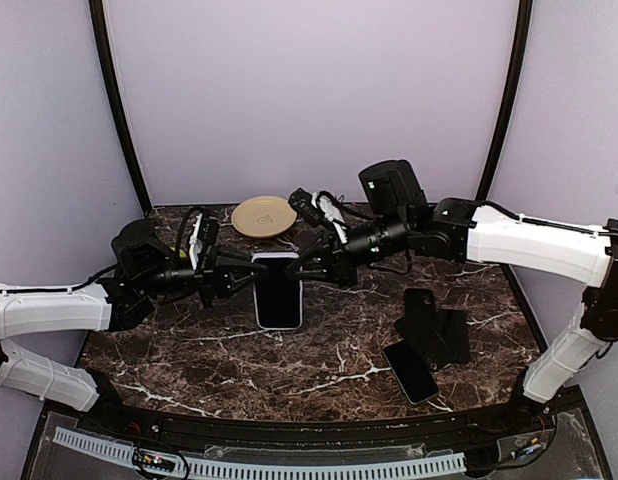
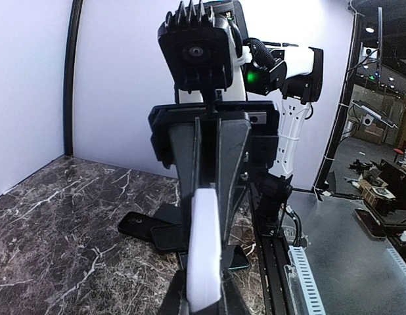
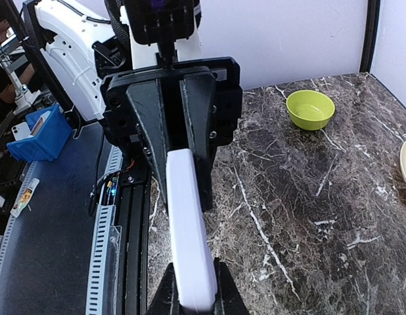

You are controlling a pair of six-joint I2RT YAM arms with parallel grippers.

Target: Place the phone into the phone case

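A white phone case with a dark phone face filling its rim hangs upright above the middle of the table. My left gripper is shut on its left edge and my right gripper is shut on its right edge. In the left wrist view the case's white edge stands between my left gripper's fingers, with the right gripper clamped on its far end. In the right wrist view the white edge sits in my right gripper, with the left gripper clamped beyond it.
Black phone cases and a dark phone lie on the marble table at the front right. A tan plate sits at the back centre. A green bowl shows in the right wrist view.
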